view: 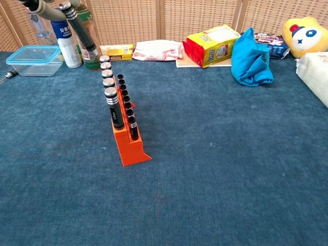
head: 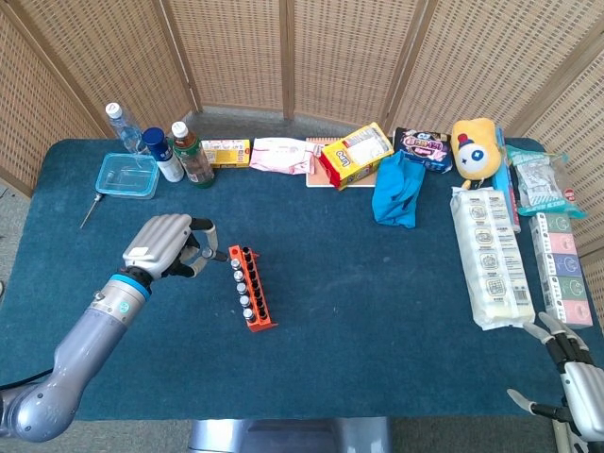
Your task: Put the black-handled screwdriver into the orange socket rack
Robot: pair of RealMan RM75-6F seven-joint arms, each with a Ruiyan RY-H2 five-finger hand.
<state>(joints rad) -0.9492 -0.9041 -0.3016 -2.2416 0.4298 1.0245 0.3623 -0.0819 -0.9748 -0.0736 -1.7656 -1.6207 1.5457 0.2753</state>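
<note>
The black-handled screwdriver with a knurled grip (view: 82, 28) is held in the grey robotic left hand (head: 168, 247), whose fingers are closed around the handle. In the chest view the tool is seen tilted, its lower end angled down toward the far end of the orange plastic socket rack (view: 128, 141), above the rack and not seated in it. The rack stands on the dark blue cloth-covered table (head: 359, 283) and carries a row of silver-capped black drivers beside a row of small black drivers. In the head view the left hand is seen just beside the rack's far end. The right hand (head: 571, 373) is seen only partly at the lower right edge of the head view, its fingers apart and nothing in them. Along the far side of the table are found a clear plastic food container (head: 126, 176), several bottles (head: 192, 156), a yellow and red snack box (head: 356, 157), a crumpled blue cloth (head: 397, 191) and a yellow plush toy (head: 475, 145).
</note>
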